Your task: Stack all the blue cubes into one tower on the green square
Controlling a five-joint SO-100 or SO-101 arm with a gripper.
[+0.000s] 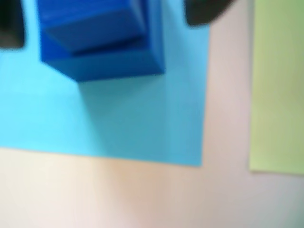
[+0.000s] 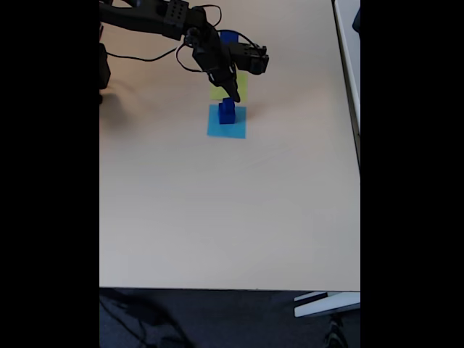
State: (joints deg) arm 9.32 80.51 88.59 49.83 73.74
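Observation:
Two dark blue cubes (image 1: 102, 42) are stacked, the smaller on the larger, on a flat light-blue square (image 1: 142, 123). In the fixed view this stack (image 2: 227, 110) stands just in front of the green square (image 2: 239, 88). The green square (image 1: 278, 85) lies bare at the right of the wrist view. My gripper (image 1: 109, 28) is open, and its dark fingers (image 1: 204, 12) stand left and right of the upper cube with gaps on both sides. The fixed view shows the gripper (image 2: 233, 96) just above the stack. Another blue cube (image 2: 229, 36) sits farther back, behind the arm.
The light-blue square (image 2: 226, 123) lies on a beige table (image 2: 232, 210) with wide free room in front. The arm (image 2: 167, 18) reaches in from the top left with cables trailing. The table's right edge (image 2: 348, 109) borders a white strip.

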